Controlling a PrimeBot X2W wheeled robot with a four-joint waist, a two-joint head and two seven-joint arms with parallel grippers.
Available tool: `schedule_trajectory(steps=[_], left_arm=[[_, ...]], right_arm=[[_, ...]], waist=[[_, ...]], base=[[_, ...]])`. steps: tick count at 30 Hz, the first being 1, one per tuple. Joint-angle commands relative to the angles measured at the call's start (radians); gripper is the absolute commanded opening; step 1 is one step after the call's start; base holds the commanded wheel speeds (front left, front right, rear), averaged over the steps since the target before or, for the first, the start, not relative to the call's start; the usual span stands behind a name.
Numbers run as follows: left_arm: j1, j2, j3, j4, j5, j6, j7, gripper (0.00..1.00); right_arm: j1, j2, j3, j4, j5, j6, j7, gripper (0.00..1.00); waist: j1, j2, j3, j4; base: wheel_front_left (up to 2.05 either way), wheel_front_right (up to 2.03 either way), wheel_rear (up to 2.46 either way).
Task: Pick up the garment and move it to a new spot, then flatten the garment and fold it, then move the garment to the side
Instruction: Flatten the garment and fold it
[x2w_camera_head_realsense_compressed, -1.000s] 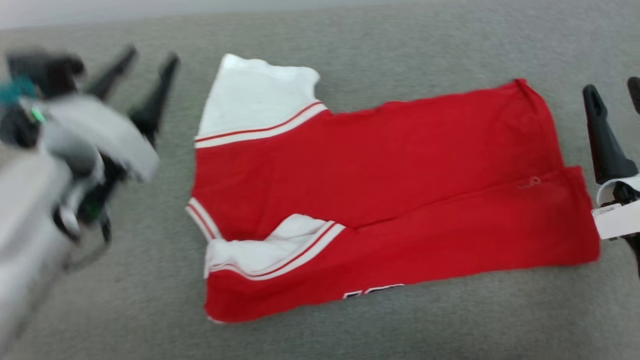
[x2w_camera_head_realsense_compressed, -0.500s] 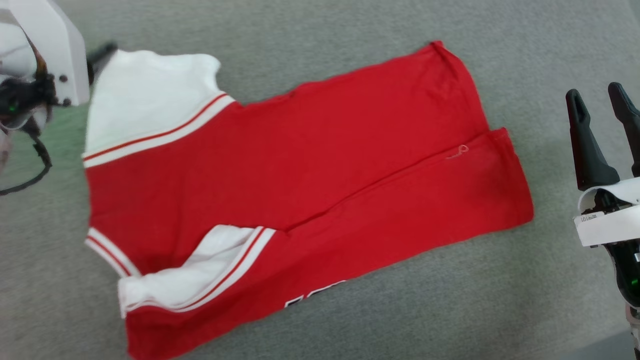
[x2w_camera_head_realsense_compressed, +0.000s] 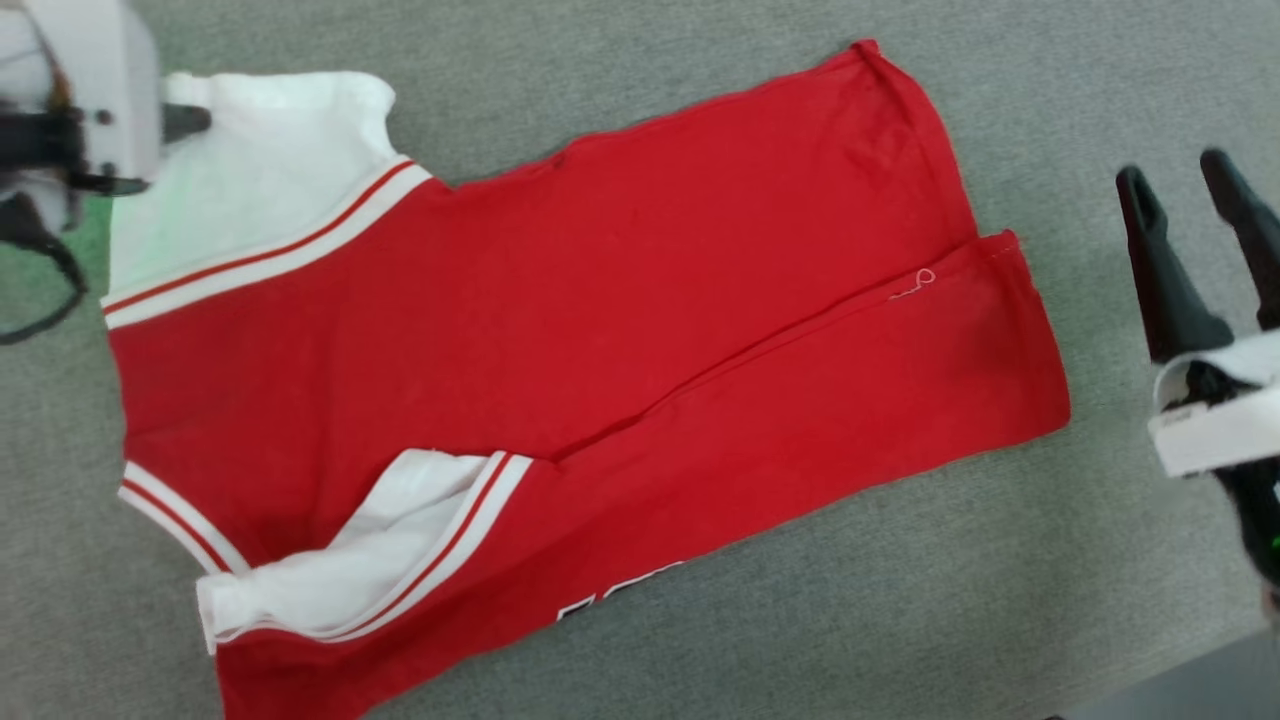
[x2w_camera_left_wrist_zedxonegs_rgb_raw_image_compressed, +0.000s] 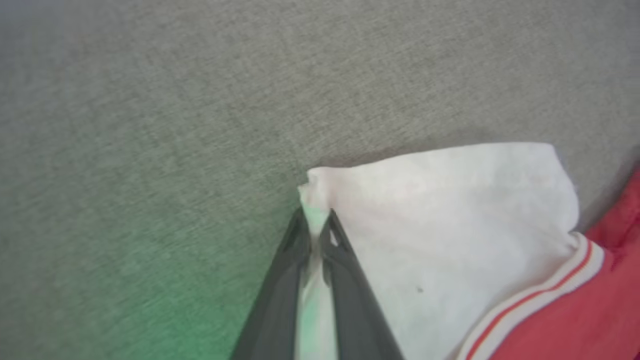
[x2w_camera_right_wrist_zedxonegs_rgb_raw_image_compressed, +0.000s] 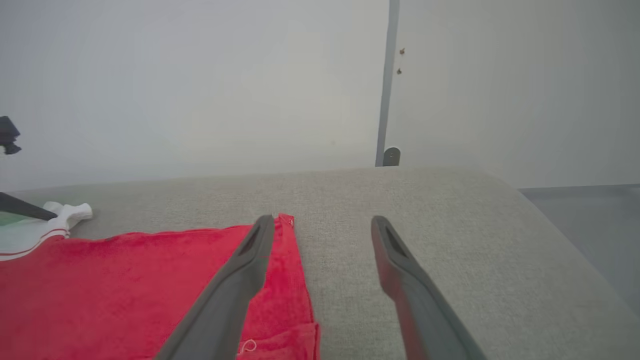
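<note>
Left gripper (x2w_camera_left_wrist_zedxonegs_rgb_raw_image_compressed: 314, 222) had its two dark fingers pinched together on the outer corner of the far white sleeve (x2w_camera_left_wrist_zedxonegs_rgb_raw_image_compressed: 450, 210), with a strip of cloth showing between the tips. Right gripper (x2w_camera_head_realsense_compressed: 1178, 175) hung with its jaws wide apart and nothing in them, near the hem end but clear of the cloth in the head view.

The garment (x2w_camera_head_realsense_compressed: 600, 330) lay on the grey fabric surface (x2w_camera_head_realsense_compressed: 1000, 600), slanting across the head view with its sleeves to my left and its hem to my right. Its near long side was already turned over onto the body, and the near sleeve (x2w_camera_head_realsense_compressed: 350, 560) was tucked into that fold. I judged that I was in the folding step, working on the far sleeve.

As I read it, the next move called for lifting that corner only a little and carrying it inward over the red body. It would need laying down flat so the striped trim did not bunch. The right arm could meanwhile steady the hem.

Several things I could not make out:
- The lettering (x2w_camera_head_realsense_compressed: 620, 590) showed only as a sliver at the near edge, so I could not read it.
- The garment's near-left corner ran off the bottom of the head view.
- The left wrist was blurred in the head view and covered most of its own fingers.
- I could not tell how many layers of sleeve the fingers held.
</note>
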Motion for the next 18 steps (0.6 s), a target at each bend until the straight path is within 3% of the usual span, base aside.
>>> schedule_trajectory(steps=[1, 7, 18], left_arm=[[0.059, -0.033, -0.031, -0.006, -0.011, -0.004, 0.006, 0.00], [0.029, -0.053, -0.049, -0.059, -0.034, -0.004, -0.029, 0.00], [-0.024, -0.096, -0.097, -0.111, -0.067, -0.004, -0.099, 0.00]], right_arm=[[-0.035, -0.012, 0.007, 0.001, 0.018, -0.001, 0.025, 1.00], [-0.216, -0.074, 0.075, 0.052, 0.036, -0.001, 0.237, 1.00], [-0.583, -0.126, 0.258, 0.392, 0.132, -0.001, 0.744, 1.00]], waist=[[0.0000, 0.0000, 0.004, 0.015], [0.0000, 0.0000, 0.020, 0.059], [0.0000, 0.0000, 0.063, 0.161]], base=[[0.00, 0.00, 0.00], [0.00, 0.00, 0.00], [0.00, 0.00, 0.00]])
